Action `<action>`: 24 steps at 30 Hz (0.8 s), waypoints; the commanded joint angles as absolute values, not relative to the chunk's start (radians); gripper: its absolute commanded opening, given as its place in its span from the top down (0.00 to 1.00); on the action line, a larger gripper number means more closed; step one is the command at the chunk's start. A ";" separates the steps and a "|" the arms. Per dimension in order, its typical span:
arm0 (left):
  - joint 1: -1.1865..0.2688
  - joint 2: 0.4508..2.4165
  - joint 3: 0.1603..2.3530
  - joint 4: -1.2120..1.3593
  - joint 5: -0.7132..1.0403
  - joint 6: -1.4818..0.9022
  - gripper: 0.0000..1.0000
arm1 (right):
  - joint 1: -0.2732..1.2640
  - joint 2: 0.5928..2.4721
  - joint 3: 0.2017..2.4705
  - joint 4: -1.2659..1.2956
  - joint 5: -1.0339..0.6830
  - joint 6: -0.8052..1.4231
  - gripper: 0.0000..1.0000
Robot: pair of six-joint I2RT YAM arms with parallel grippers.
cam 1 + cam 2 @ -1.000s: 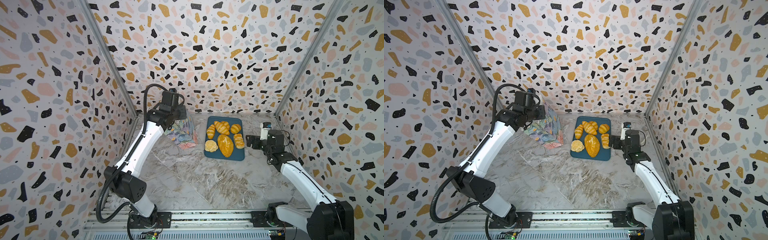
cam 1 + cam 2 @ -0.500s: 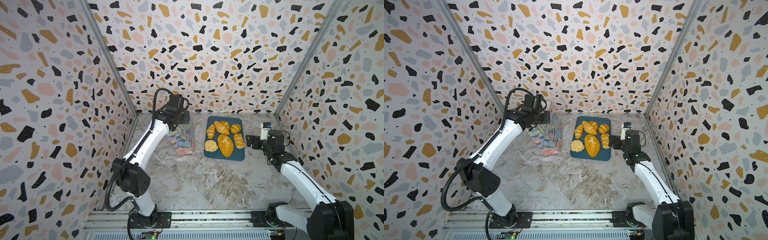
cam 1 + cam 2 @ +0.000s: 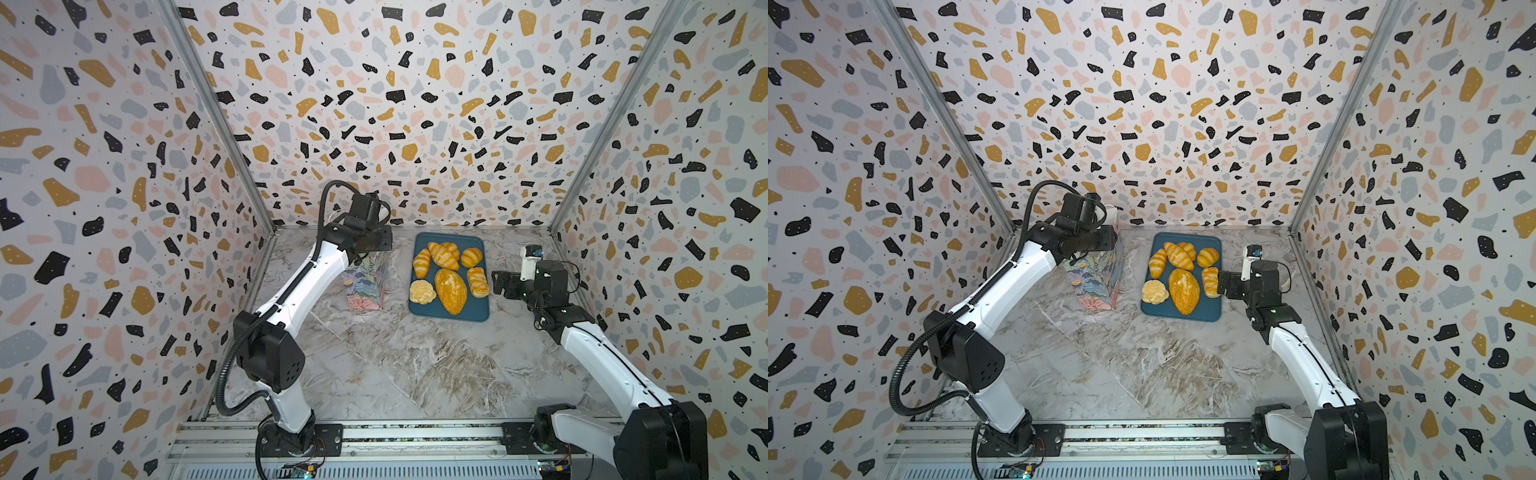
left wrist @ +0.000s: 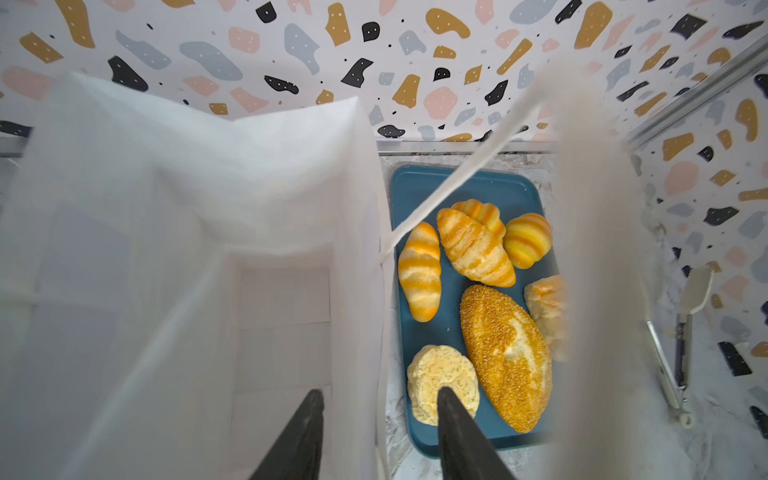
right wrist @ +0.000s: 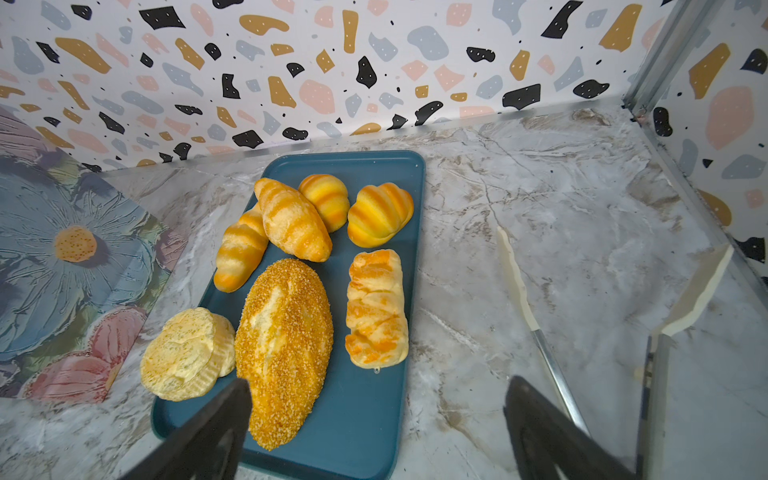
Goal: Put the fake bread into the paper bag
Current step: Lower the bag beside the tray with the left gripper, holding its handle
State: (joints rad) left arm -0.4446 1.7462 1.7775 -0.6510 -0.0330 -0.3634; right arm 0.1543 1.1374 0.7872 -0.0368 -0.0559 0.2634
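Found all seven pieces of fake bread (image 3: 450, 285) on the dark-blue tray (image 3: 478, 308), just beside the upright paper bag (image 3: 365, 286). Noted left gripper (image 4: 380, 392) above the bag mouth, jaws apart astride its tray-side wall, white cord handle (image 4: 457, 178) crossing that view. Noted right gripper (image 5: 380, 382) spread wide beside the tray, clear of the bread; tongs (image 5: 514, 278) nearby.
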 commanded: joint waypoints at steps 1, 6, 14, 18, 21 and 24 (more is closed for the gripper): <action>-0.445 1.740 1.829 -0.616 -0.011 -0.388 0.39 | 0.150 1.122 0.791 -0.038 -0.053 0.261 0.03; -0.445 1.724 1.898 -0.631 -0.025 -0.388 0.00 | 0.150 1.121 0.790 -0.042 -0.050 0.263 0.01; -0.435 1.675 2.020 -0.682 -0.117 -0.360 0.01 | 0.150 1.121 0.797 -0.054 -0.030 0.263 0.01; -0.386 1.634 2.025 -0.665 -0.105 -0.368 0.01 | 0.149 1.130 0.811 -0.070 -0.032 0.266 0.01; -0.311 1.615 2.016 -0.658 -0.047 -0.373 0.00 | 0.149 1.128 0.819 -0.080 -0.028 0.267 0.01; -0.234 1.596 1.993 -0.651 0.014 -0.373 0.00 | 0.149 1.124 0.824 -0.088 -0.022 0.269 0.01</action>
State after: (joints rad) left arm -0.2909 1.6165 1.9980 -0.6758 -0.0490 -0.3782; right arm 0.1543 1.1378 0.7876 -0.0601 -0.0364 0.2642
